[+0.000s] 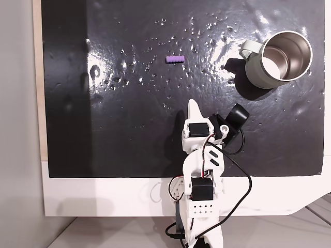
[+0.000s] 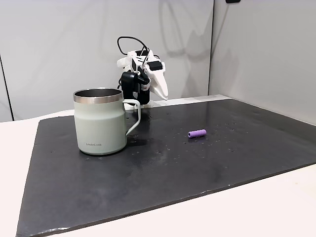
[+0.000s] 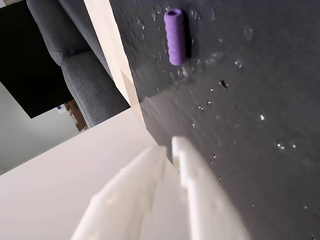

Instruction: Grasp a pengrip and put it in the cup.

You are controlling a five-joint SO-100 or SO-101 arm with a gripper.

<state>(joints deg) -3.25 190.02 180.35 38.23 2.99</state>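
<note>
The pengrip [image 1: 175,59] is a small purple ribbed tube lying on the black mat, also seen in the side fixed view [image 2: 197,133] and at the top of the wrist view [image 3: 176,36]. The cup [image 1: 277,59] is a pale grey-green mug with a steel interior, standing upright at the mat's far right in the top fixed view and at the left in the side one [image 2: 100,120]. My white gripper [image 1: 194,107] hovers over the mat, well short of the pengrip. Its fingers [image 3: 170,147] are shut with nothing between them.
The black mat [image 1: 103,129] covers most of a white table [image 1: 103,199]. The arm's base and cables [image 1: 204,201] sit at the table's near edge. A grey sofa [image 3: 75,60] shows beyond the table in the wrist view.
</note>
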